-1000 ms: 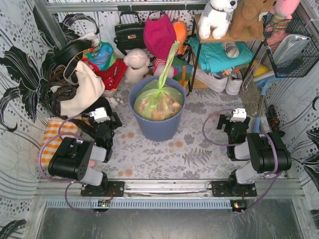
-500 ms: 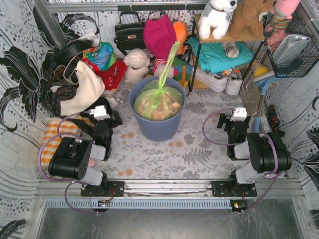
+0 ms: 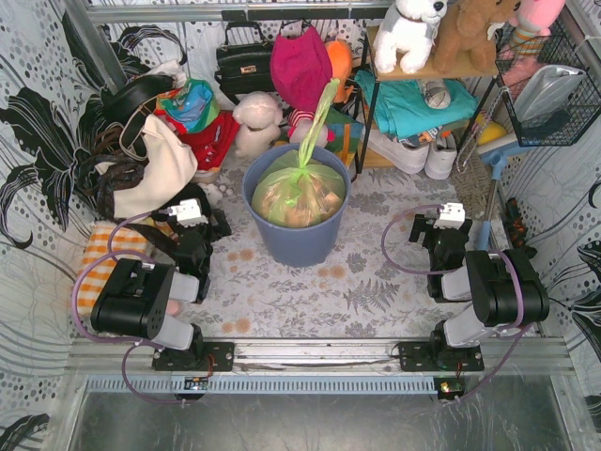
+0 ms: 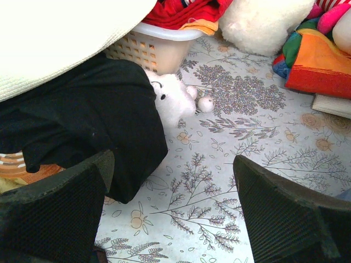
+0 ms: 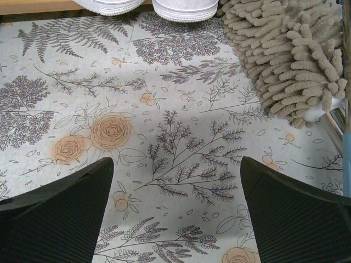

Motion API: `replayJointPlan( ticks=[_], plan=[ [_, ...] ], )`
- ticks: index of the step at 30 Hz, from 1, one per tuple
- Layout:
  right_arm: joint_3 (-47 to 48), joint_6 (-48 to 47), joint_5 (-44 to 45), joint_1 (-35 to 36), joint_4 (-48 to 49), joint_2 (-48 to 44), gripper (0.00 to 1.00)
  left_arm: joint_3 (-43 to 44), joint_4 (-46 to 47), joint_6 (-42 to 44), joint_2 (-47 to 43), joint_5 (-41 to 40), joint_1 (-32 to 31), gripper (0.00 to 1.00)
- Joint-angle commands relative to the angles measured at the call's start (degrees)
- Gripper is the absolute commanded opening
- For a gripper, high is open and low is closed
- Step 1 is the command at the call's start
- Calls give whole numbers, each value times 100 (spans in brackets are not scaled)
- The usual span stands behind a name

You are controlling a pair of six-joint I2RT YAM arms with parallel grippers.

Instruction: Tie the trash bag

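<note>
The light-green trash bag (image 3: 300, 188) sits in a round blue-grey bin (image 3: 298, 237) at the table's middle back. Brown paper shows through it, and its gathered neck (image 3: 317, 117) stands up in a twisted strip. My left gripper (image 3: 192, 218) is low on the left, well apart from the bin; its wrist view shows it (image 4: 173, 205) open and empty over the floral cloth. My right gripper (image 3: 449, 220) is low on the right, also apart from the bin; its wrist view shows it (image 5: 176, 205) open and empty. The bag does not show in either wrist view.
A black cloth (image 4: 82, 120), a white basket (image 4: 148, 49) and a small white plush (image 4: 173, 98) lie beside the left gripper. A beige mop head (image 5: 290, 55) and white shoes (image 5: 186, 6) lie beyond the right gripper. Bags, toys and a shelf (image 3: 413, 85) crowd the back.
The left gripper has barely moved. The bag and the right arm have not visibly moved.
</note>
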Motion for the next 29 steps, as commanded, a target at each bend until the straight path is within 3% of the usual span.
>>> replayJointPlan(
  ticks=[1,29],
  plan=[
    [83,-30,56,-33,279,19,97,78,193,20,11,28,46,98],
    [78,-30,56,-33,281,19,97,96,154,21,5,39,44,98]
  ],
)
